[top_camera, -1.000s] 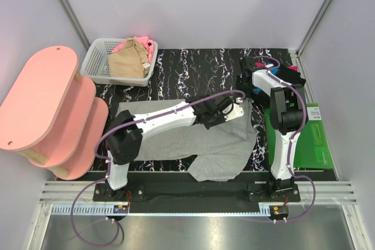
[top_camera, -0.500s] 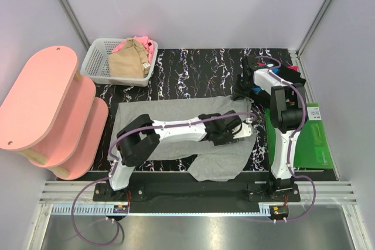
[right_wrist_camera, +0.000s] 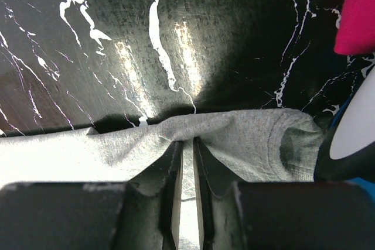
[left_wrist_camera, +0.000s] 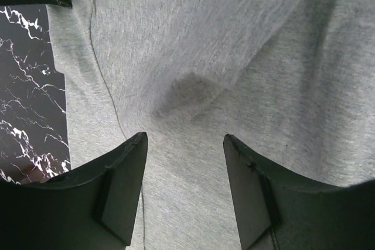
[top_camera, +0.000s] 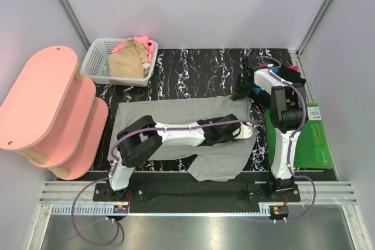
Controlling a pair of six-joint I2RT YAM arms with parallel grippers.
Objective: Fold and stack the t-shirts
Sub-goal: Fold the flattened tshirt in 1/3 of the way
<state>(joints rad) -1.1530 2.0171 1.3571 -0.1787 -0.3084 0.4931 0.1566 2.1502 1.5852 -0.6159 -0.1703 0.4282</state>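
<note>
The large light-grey t-shirt (top_camera: 170, 112) lies spread on the black marbled table. My left gripper (top_camera: 246, 132) is open just above its right part. In the left wrist view the gripper (left_wrist_camera: 184, 144) has only grey cloth (left_wrist_camera: 234, 45) between its fingers (left_wrist_camera: 117, 185) and holds nothing. My right gripper (top_camera: 242, 93) is shut on the shirt's far right edge, and the right wrist view (right_wrist_camera: 186, 140) shows the bunched grey hem (right_wrist_camera: 246, 139) pinched at the tips. The tan t-shirt (top_camera: 126, 62) and the pink t-shirt (top_camera: 140, 43) lie in the basket. The black printed t-shirt (top_camera: 291, 68) lies at the far right, partly hidden by the right arm.
A white lattice basket (top_camera: 94, 57) stands at the far left of the table. A pink tiered shelf (top_camera: 47, 103) stands to the left. A flat green board (top_camera: 313, 144) lies at the right edge. Bare marbled table (top_camera: 199, 71) shows beyond the shirt.
My left gripper has moved nearer and to the right across the grey shirt, with the arm lower. The shirt's right part now lies flatter. The right gripper has kept its hold.
</note>
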